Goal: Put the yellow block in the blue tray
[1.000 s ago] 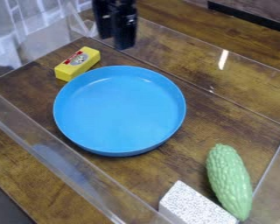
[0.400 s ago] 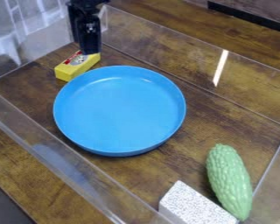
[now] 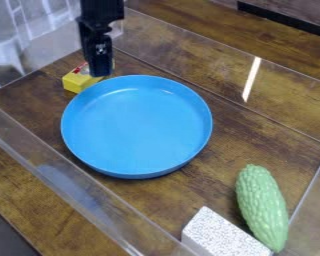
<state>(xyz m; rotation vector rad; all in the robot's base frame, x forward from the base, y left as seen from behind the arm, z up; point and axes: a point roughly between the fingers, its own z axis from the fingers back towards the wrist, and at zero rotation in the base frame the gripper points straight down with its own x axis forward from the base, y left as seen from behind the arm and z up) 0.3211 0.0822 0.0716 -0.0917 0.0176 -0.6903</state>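
Observation:
The yellow block [image 3: 76,82] lies on the wooden table just off the upper-left rim of the blue tray [image 3: 136,126]. Only its left end shows. The rest, with most of the red-and-white label, is hidden behind my black gripper [image 3: 97,66]. The gripper hangs straight down over the block with its fingertips at the block's top, which look close together. Whether the fingers touch the block I cannot tell. The round blue tray is empty.
A bumpy green gourd-like object [image 3: 263,206] lies at the right front. A white speckled sponge-like block [image 3: 219,236] sits at the bottom edge. Clear acrylic walls [image 3: 29,150] fence the wooden table.
The gripper has moved left from behind the tray and come down over the yellow block, now covering most of it. The block and tray stayed in place.

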